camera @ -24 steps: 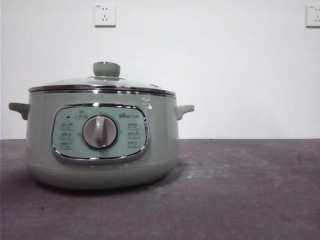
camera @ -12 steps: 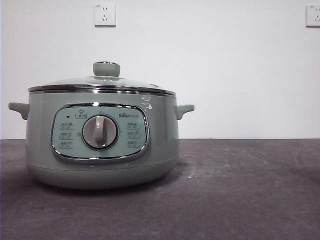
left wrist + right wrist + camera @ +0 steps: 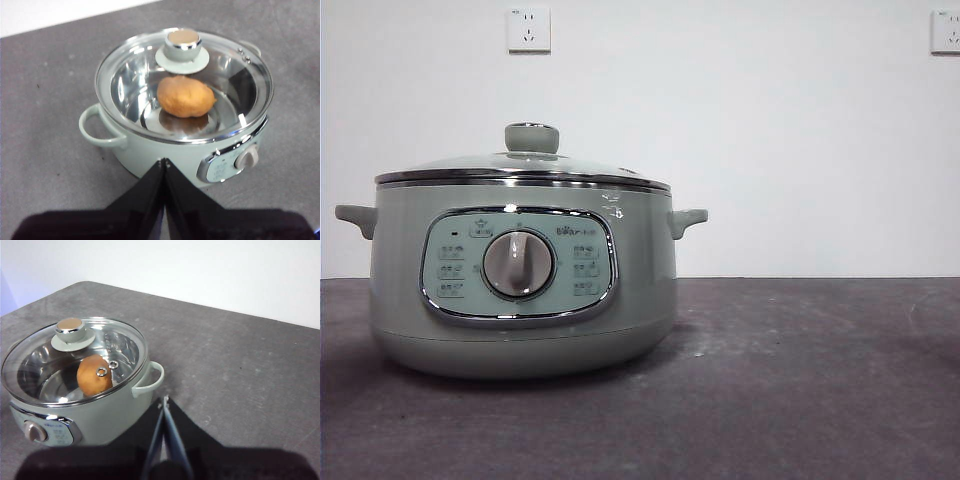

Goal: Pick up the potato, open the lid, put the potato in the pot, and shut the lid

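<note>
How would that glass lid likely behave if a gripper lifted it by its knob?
The lid looks rigid glass with a steel rim, so probably stiff but breakable if dropped. Its knob is small and smooth, so it may slip or swing. It sits flat on the pot.

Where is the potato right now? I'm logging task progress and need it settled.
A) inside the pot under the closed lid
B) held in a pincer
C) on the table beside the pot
A: the potato lies inside the pot, seen through the glass lid seated on it.
</note>
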`<state>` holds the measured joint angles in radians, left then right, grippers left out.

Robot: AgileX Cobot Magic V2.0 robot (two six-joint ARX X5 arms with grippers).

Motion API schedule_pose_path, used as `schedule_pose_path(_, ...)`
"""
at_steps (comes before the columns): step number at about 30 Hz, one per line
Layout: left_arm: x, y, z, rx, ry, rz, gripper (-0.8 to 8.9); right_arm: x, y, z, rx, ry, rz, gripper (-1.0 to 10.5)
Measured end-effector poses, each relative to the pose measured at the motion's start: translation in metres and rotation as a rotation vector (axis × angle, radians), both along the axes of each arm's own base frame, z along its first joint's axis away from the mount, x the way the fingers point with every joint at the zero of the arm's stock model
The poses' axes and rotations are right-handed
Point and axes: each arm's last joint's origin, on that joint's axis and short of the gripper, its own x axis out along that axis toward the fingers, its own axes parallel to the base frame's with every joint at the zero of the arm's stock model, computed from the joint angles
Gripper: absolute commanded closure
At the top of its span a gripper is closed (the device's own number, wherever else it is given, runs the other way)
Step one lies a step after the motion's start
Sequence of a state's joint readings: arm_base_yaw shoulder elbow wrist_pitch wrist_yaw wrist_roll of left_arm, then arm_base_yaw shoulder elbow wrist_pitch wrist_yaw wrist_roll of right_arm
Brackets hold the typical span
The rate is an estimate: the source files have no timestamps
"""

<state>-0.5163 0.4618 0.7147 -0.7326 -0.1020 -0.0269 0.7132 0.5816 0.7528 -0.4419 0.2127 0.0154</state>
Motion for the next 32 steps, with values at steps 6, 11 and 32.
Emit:
schedule_pose_path(6, 0.003, -0.001, -0.002, 0.013, 0.022, 0.0, 8.14, 0.0, 0.0, 0.0, 0.002, -0.002, 0.0, 9.5)
schedule_pose_path(11, -0.001, 0.006, 0.0, -0.006, 0.003, 0.04, 8.14, -0.001, 0.0, 0.0, 0.002, -0.002, 0.0, 9.5)
schedule_pose_path(32, 0.012, 0.036, -0.116, -0.127, -0.31, 0.343, 8.14, -0.001, -0.001, -0.001, -0.007, 0.009, 0.0, 9.5)
